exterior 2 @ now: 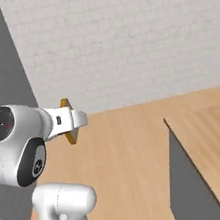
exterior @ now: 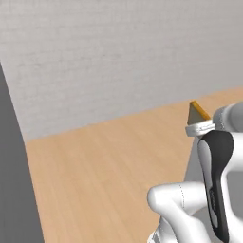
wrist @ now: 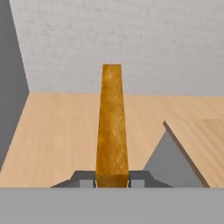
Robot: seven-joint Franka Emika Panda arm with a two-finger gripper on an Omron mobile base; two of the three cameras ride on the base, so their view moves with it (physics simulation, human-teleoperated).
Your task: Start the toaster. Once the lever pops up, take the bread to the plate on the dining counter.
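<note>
The jaws grip the bread (wrist: 112,127) edge-on by its near end, so its long axis runs straight out from the hand, crust edge showing. It is held in the air above the wooden floor (exterior: 104,171), left of the counter (exterior 2: 213,140).

Setting: rendered domestic interior, kitchen-like. Pale wood plank floor (wrist: 65,131) ahead of the fingers (wrist: 87,180); white painted-brick wall (wrist: 131,43) beyond; light wood-topped counter (wrist: 205,144) with grey side to their right; grey panel at left.
</note>
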